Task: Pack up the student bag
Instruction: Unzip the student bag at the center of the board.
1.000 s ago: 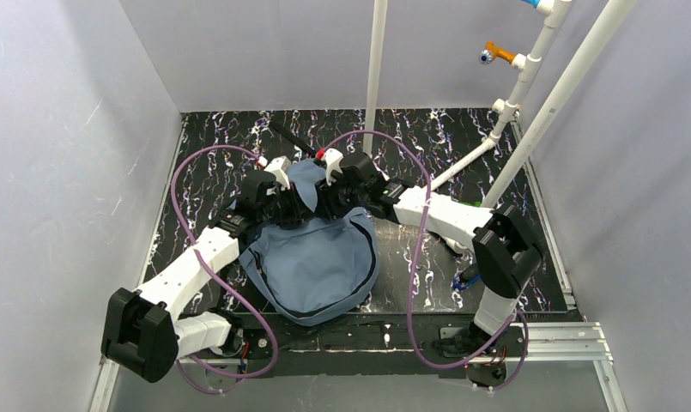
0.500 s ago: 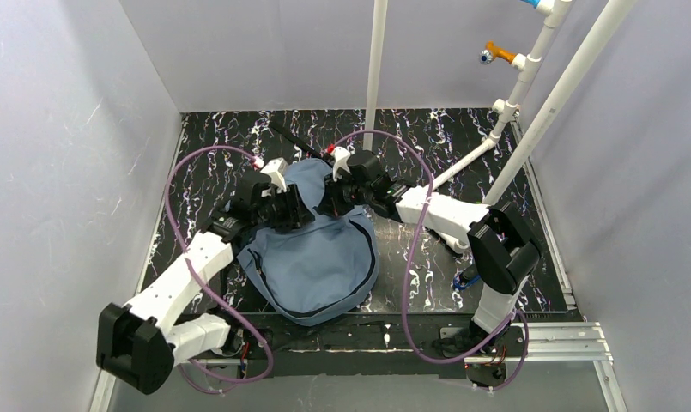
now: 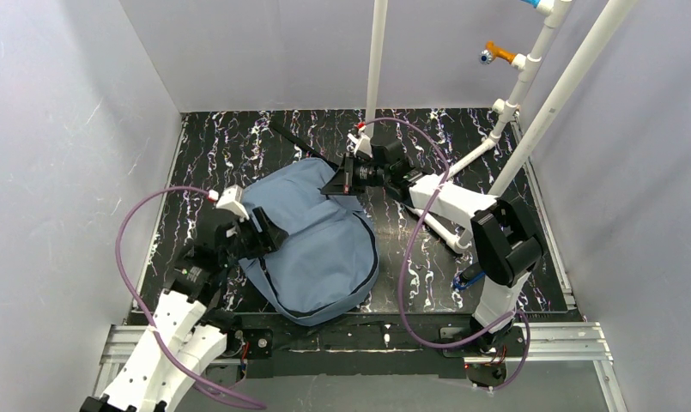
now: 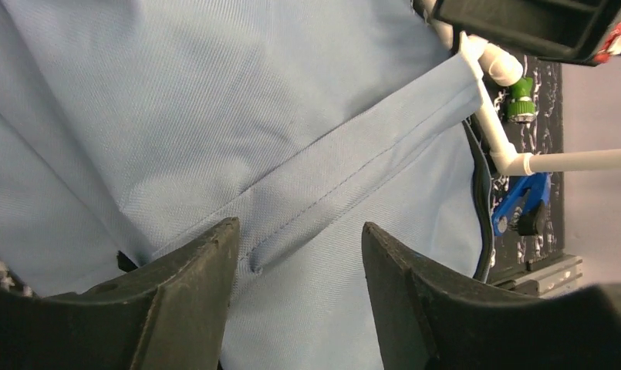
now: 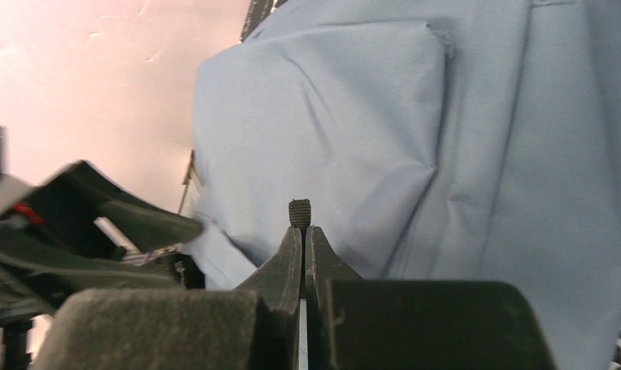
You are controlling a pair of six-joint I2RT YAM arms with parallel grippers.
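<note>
The student bag [image 3: 316,249] lies flat in the middle of the table, slate-blue with black zipper trim along its near-right edge. My right gripper [image 3: 340,182] is at the bag's far end. In the right wrist view this gripper [image 5: 303,230] is shut on a small black ribbed zipper pull [image 5: 299,211], with the bag [image 5: 461,154] behind it. My left gripper [image 3: 260,232] hovers at the bag's left side. Seen from the left wrist, its jaws [image 4: 299,235] stand open over the bag's fabric [image 4: 214,108] and a stitched band, holding nothing.
White pipes [image 3: 378,60] rise at the back and right, one carrying an orange valve [image 3: 494,53]. A blue clamp [image 3: 467,279] sits by the right arm's base; it [image 4: 519,204] and a green fitting [image 4: 521,89] show past the bag. Grey walls close in both sides.
My left gripper opened and drew back toward the near left, off the bag's top. My right gripper shut on the zipper pull and shifted toward the back; the bag's far end spread out.
</note>
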